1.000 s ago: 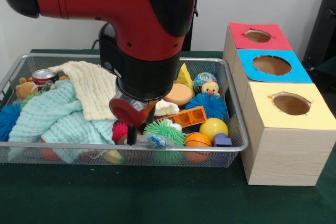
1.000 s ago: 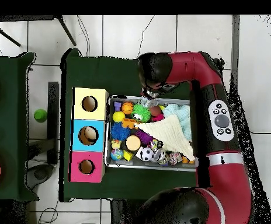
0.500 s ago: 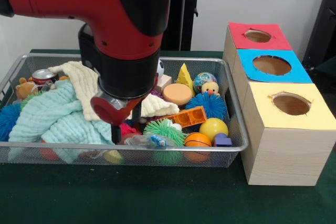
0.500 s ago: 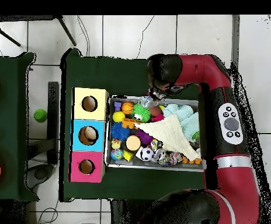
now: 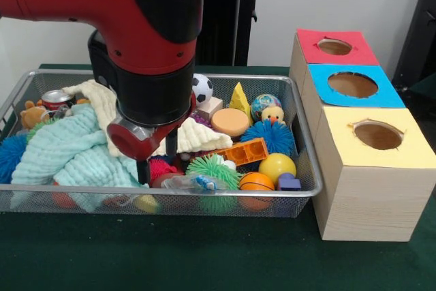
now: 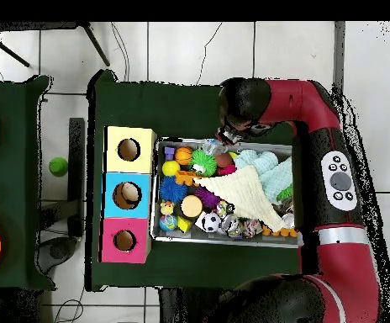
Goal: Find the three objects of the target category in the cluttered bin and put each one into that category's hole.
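Wire mesh bin [image 5: 300, 117], on the green-covered desk [image 5: 204, 264]. Contents as follows.

- Left half: mint cloth [image 5: 61, 151] heaped, with a cream cloth [image 5: 102, 103] lying over its upper edge; a drink can [image 5: 56, 99] and a small brown plush toy [image 5: 32, 114] at the far left corner; a blue spiky ball [image 5: 8, 155] against the left wall.
- Right half: soccer ball [image 5: 201, 88], yellow wedge [image 5: 239, 98], round tan disc [image 5: 230, 122], patterned ball [image 5: 265, 104], yellow duck [image 5: 274, 114], blue spiky ball [image 5: 276, 138], orange brick [image 5: 244, 152], green spiky ball [image 5: 212, 168], yellow ball [image 5: 276, 166], small basketball [image 5: 256, 182], purple block [image 5: 289, 182].
- Front wall, centre: a crumpled clear wrapper [image 5: 193, 182] beside a red spiky ball [image 5: 161, 167].

Sorting box, right of the bin and just beside it: red hole [image 5: 334, 46], blue hole [image 5: 353, 84], yellow hole [image 5: 378, 135]. Which category is the target cannot be read from either view.

End effector [image 5: 158, 161]: above the bin near its front wall, over the red spiky ball; two dark fingers [image 5: 143, 172] stand fully open, apparently holding nothing, though the overhead view hides the tips beneath the arm [image 6: 257, 105].
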Controlling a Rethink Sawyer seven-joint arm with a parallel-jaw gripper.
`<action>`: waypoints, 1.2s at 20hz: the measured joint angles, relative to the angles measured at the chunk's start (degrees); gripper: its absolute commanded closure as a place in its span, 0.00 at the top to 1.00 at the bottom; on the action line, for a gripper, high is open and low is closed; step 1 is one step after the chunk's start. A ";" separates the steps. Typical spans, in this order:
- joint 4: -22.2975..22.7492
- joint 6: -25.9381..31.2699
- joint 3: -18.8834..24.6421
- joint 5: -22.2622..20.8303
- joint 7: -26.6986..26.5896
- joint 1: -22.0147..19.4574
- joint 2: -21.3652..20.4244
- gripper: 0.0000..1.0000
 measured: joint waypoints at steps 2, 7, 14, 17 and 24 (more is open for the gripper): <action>0.12 0.00 0.00 0.56 0.00 -0.02 0.01 1.00; 0.35 0.00 0.00 1.77 0.00 -0.02 0.00 1.00; 0.61 0.00 0.00 2.51 0.00 -0.06 0.00 1.00; 0.81 0.00 0.00 2.53 0.00 -0.17 -0.01 1.00; 2.53 -0.01 0.02 2.70 0.00 -0.89 -0.01 1.00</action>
